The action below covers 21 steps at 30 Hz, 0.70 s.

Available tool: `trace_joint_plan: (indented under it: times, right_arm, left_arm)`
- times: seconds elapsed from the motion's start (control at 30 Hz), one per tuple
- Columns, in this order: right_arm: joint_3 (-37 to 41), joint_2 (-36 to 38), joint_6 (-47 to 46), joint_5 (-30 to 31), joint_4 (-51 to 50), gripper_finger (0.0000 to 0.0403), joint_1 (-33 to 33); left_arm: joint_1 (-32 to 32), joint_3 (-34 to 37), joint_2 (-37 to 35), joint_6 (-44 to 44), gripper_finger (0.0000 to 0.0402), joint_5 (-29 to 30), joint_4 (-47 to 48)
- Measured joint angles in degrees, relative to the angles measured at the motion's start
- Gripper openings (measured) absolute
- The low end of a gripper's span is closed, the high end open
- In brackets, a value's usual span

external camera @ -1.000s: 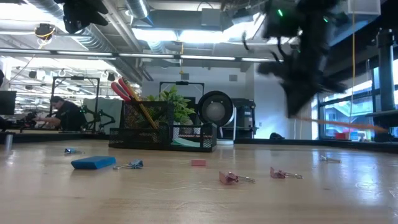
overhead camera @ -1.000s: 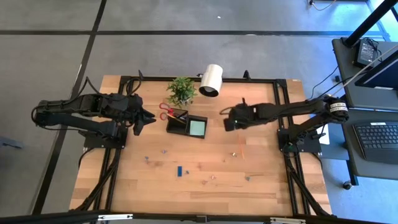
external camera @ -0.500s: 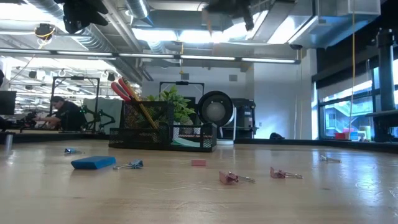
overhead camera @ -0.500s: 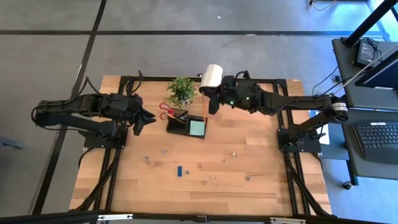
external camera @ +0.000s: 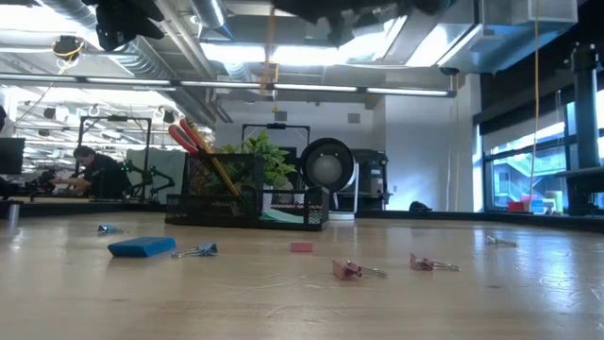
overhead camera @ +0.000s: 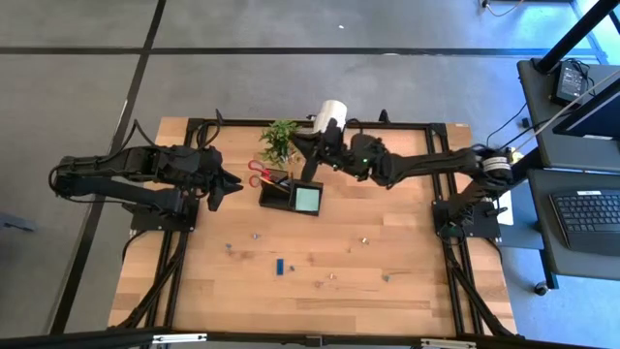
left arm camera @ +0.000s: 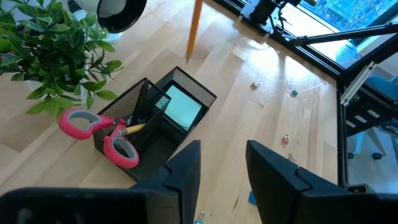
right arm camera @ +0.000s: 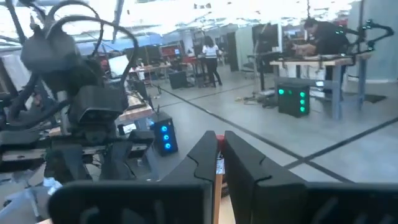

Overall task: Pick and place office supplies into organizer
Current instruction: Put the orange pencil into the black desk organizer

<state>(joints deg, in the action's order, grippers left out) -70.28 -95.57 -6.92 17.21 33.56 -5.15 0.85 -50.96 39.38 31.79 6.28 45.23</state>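
The black mesh organizer (overhead camera: 291, 194) stands on the table's far half. Red-handled scissors (overhead camera: 258, 175) and a pencil (left arm camera: 134, 129) stick up out of one compartment. The teal note pad (overhead camera: 308, 199) lies in the other. My right gripper (overhead camera: 304, 146) hovers high over the organizer's far side, shut on an orange pencil (left arm camera: 193, 28) that hangs upright above it (external camera: 269, 68). My left gripper (left arm camera: 221, 165) (overhead camera: 232, 184) waits open, left of the organizer. A blue piece (overhead camera: 279, 266) and small clips (external camera: 357, 271) lie on the table. My right gripper pinches the orange pencil near its upper end (right arm camera: 217, 163) between its two fingers (right arm camera: 203, 157). The fingers run level from the table's right and lie across the pencil. The pencil is lifted clear and hangs upright below them, its lower tip (left arm camera: 188, 58) above the organizer.
A green potted plant (overhead camera: 281, 139) and a white cylindrical lamp (overhead camera: 331, 118) stand just behind the organizer, close to my right gripper. Clips (overhead camera: 364, 238) and a pink piece (external camera: 301, 247) are scattered over the near half. The black frame (overhead camera: 441, 145) rims the table.
My right gripper has risen from the table's right middle and swung toward the far left, ending over the organizer. The pencil it carries has gone from slanting low over the table to hanging upright high above the organizer. My left arm has kept still.
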Motion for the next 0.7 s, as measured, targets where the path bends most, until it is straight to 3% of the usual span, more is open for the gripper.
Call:
trace_joint_plan:
  times: [0.4,0.7]
  right_arm:
    - [0.0,-9.7,7.1,-0.9,9.2,0.0023,0.0]
    - [0.0,-14.8,7.2,-2.0,9.2,0.0023,-0.1]
  left_arm:
    - [0.0,0.0,0.0,0.0,0.0123,0.0,0.0]
    - [0.0,0.0,0.0,0.0,0.0123,0.0,0.0]
